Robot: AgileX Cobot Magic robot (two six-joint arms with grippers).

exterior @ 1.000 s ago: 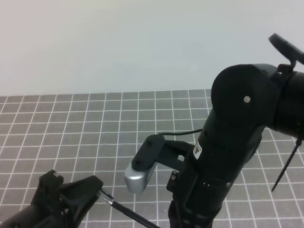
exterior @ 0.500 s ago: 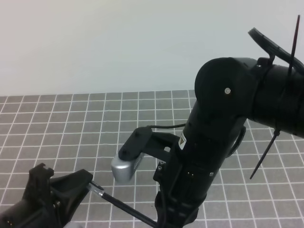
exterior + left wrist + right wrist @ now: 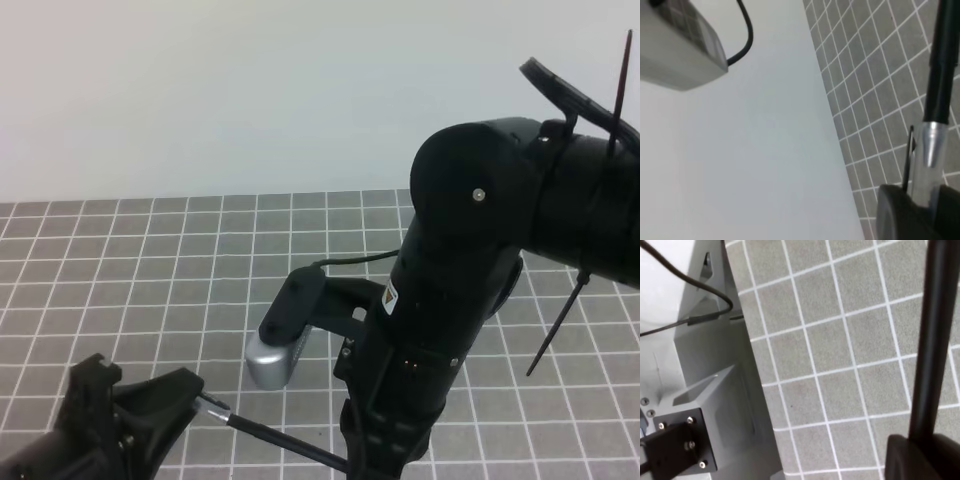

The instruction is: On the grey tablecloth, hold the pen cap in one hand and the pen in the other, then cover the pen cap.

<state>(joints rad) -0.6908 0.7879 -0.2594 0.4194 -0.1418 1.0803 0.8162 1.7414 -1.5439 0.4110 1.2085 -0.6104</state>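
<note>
A flat grey tablecloth (image 3: 180,270) ruled with thin white squares covers the worktop, below a pale wall filling the upper half of the high view. The bulky black right arm (image 3: 450,300), carrying a silver wrist camera (image 3: 275,355), fills the right side and hides its own gripper. At lower left, the black left gripper (image 3: 190,395) is closed on a clear, silver-ended piece (image 3: 927,160), possibly the pen cap. From it the long thin black pen (image 3: 285,445) runs toward the bottom centre, its far end hidden under the right arm. In the right wrist view the right gripper (image 3: 922,457), cut off at the bottom edge, clasps the pen.
</note>
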